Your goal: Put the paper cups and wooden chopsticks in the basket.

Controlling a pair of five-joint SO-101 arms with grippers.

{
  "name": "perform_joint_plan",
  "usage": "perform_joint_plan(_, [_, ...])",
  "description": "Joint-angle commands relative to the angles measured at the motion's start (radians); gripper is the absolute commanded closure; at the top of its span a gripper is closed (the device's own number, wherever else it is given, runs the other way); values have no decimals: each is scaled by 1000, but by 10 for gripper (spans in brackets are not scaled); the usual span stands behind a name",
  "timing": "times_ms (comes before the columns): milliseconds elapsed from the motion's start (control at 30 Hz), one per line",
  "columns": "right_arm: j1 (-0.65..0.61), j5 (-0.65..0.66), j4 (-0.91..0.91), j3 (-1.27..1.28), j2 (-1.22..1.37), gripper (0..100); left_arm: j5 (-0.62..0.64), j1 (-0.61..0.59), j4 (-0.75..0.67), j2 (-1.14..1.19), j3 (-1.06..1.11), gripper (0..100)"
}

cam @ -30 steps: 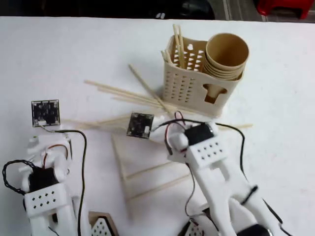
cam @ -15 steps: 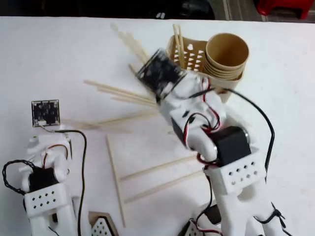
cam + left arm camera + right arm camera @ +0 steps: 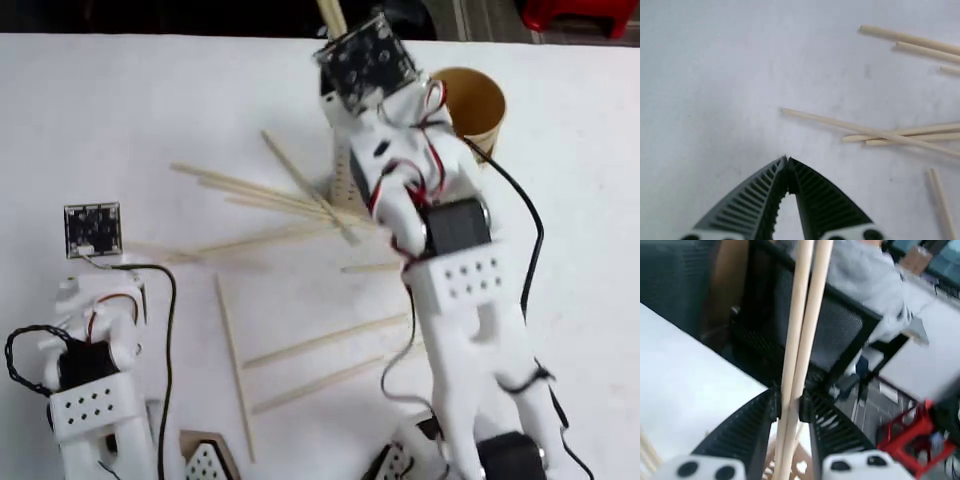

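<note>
The right hand (image 3: 788,397) is clamped on a pair of held chopsticks (image 3: 805,315), which run upright between its fingers; their lower ends are cut off at the picture edge. In the high view, the right arm (image 3: 455,270) is extended over the basket (image 3: 342,172), so that only a strip of the basket's perforated wall can be made out, and the top of the held pair is cut off at the frame edge. The paper cups (image 3: 478,100) are seen as a stack just beside the arm, with the near side hidden behind it. The loose chopsticks (image 3: 262,188) lie scattered on the counter (image 3: 150,100) between the two arms. The left hand (image 3: 787,159) is held low over bare counter with its fingers together and nothing between them, near the ends of several loose chopsticks.
</note>
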Motion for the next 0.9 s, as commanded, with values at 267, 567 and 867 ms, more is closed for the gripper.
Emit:
perform_joint_plan(267, [122,-224,-45,-46,185,918,-11,-1,-21,-16,-3,976])
perform_joint_plan(567, [116,-256,292,-44,-108,925,-11,-1,-21,-16,-3,976])
perform_joint_plan(867, [168,-255,631,80,-384,965,-26,38,-21,-16,-8,976])
